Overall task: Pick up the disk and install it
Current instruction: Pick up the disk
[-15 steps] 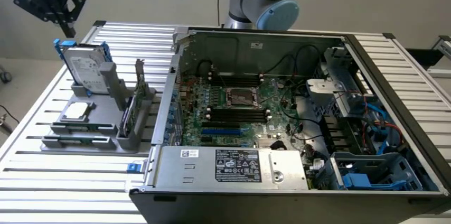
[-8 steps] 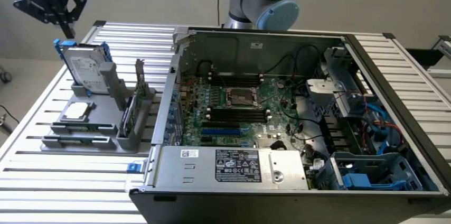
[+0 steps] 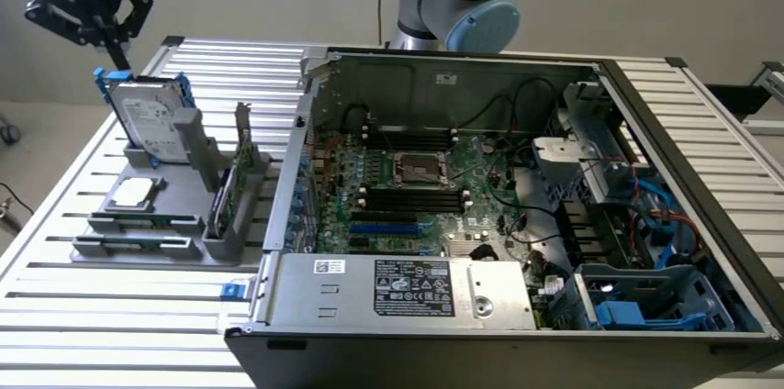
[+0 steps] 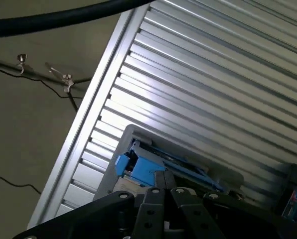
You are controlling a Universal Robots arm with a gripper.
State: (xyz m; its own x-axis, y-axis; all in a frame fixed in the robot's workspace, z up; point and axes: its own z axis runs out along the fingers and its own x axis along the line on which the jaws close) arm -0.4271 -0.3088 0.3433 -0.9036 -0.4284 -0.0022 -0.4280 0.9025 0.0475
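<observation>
At the far left of the exterior view, the tool (image 3: 119,57) is being held above the back corner of the ribbed metal surface (image 3: 73,316), with its two fingers pressed together and nothing being gripped between them. Its tips are being pointed down at the top corner of the disk (image 3: 150,121), very close to the blue bracket; whether they are touching it cannot be told. The disk is being carried upright on its edge in a grey stand (image 3: 147,244), with its white label facing forward. In the wrist view, the closed tool (image 4: 167,191) is being shown just over the blue bracket of the disk (image 4: 143,167). Nearer the front of the same stand, a small square processor chip (image 3: 132,193) is being supported flat, and just to its right a card (image 3: 227,192) is being held on edge. Further right, an open computer case (image 3: 429,86) is being displayed lying on the surface, with the green motherboard (image 3: 490,215) exposed inside. At its front edge a grey labelled power-supply box (image 3: 405,288) is being seen, and at the right front corner a blue plastic bay (image 3: 637,302) is being seen.
</observation>
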